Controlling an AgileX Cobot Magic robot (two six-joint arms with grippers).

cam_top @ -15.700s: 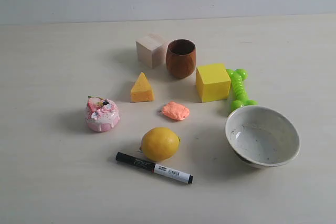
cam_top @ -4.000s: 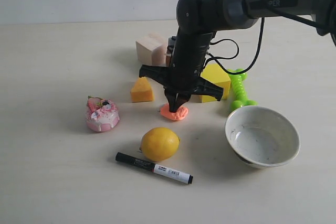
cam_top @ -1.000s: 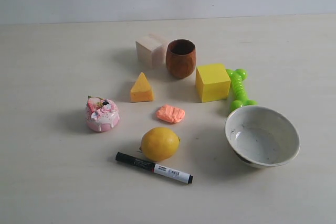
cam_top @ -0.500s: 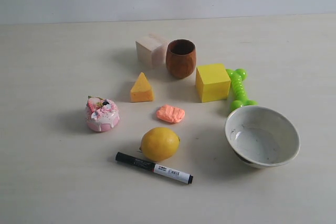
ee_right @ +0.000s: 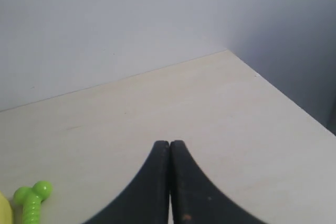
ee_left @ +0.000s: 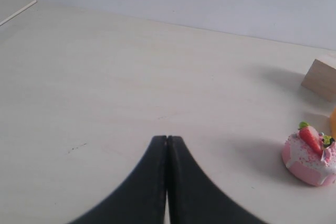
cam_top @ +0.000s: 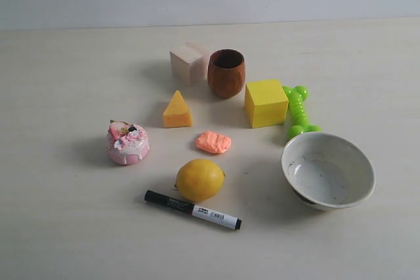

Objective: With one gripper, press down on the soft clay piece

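The soft clay piece (cam_top: 213,141) lies flattened with a ridged top at the middle of the table, between the cheese-like wedge (cam_top: 177,111) and the lemon (cam_top: 200,180). No arm shows in the exterior view. My left gripper (ee_left: 167,139) is shut with nothing in it, over bare table, with the pink cake toy (ee_left: 311,155) off to one side. Far from the clay, my right gripper (ee_right: 169,143) is also shut and empty, above bare table near a corner, with the green toy (ee_right: 30,201) at the frame's edge.
Around the clay stand a pale wooden cube (cam_top: 189,63), a brown wooden cup (cam_top: 226,73), a yellow cube (cam_top: 266,102), a green bone toy (cam_top: 298,111), a white bowl (cam_top: 328,170), the pink cake toy (cam_top: 128,142) and a black marker (cam_top: 193,210).
Since 4 s ago the right arm has left the exterior view and the clay lies flatter and ridged. Nothing on the table has moved in the last second.
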